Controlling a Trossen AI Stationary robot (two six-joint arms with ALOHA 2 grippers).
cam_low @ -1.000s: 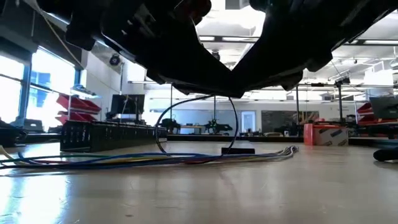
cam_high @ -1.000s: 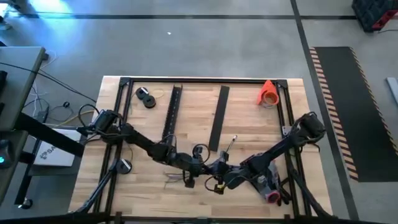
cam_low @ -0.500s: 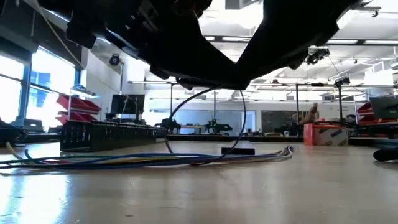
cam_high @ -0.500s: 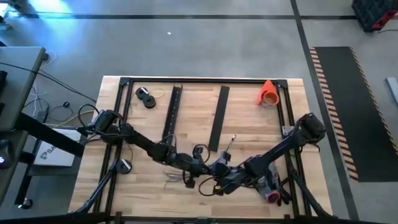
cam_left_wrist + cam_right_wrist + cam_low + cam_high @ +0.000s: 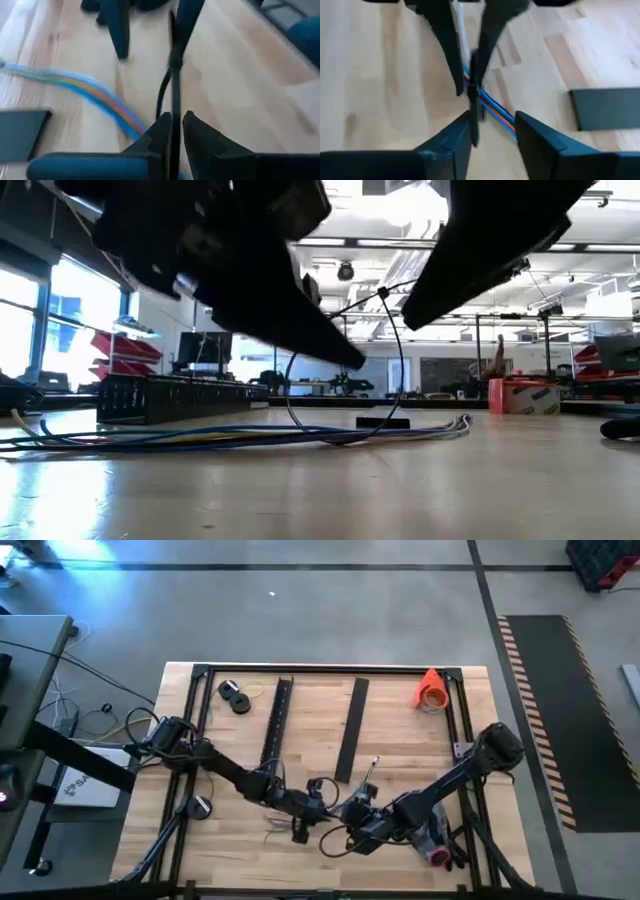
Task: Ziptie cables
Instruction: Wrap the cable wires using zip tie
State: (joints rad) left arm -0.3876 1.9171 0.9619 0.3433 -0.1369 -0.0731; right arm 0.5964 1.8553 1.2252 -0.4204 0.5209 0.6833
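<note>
The cables [image 5: 200,438], a flat bundle of blue, yellow and grey wires [image 5: 283,830], lie on the wooden table near its front edge. A black zip tie [image 5: 400,370] stands as a tall loop around them, its head [image 5: 382,292] at the top. My left gripper [image 5: 312,808] is shut on the tie's strap [image 5: 175,100]. My right gripper [image 5: 352,812] faces it from the right and is open [image 5: 492,130]; the strap [image 5: 474,95] runs between its fingers, close beside one of them. My left gripper pinches the zip tie's strap [image 5: 174,117] between its two fingertips, a little below the tie's head [image 5: 175,60]. The fingers lie along the strap, which runs straight on from them. The loop's bottom rests on the table around the cables. My right gripper has the strap beside one finger [image 5: 462,132]; I cannot tell whether they touch.
Two long black slotted bars [image 5: 280,720] [image 5: 352,730] lie at the back middle. An orange tape roll [image 5: 432,690] sits at the far right, black rolls [image 5: 235,697] at the far left, a red-handled tool [image 5: 437,855] at the near right. A black frame [image 5: 330,669] borders the table.
In the low view the two grippers, close together a second ago, have drawn apart. The zip tie loop stands taller now, and its head shows in the gap between them. The cables have stayed flat on the table.
</note>
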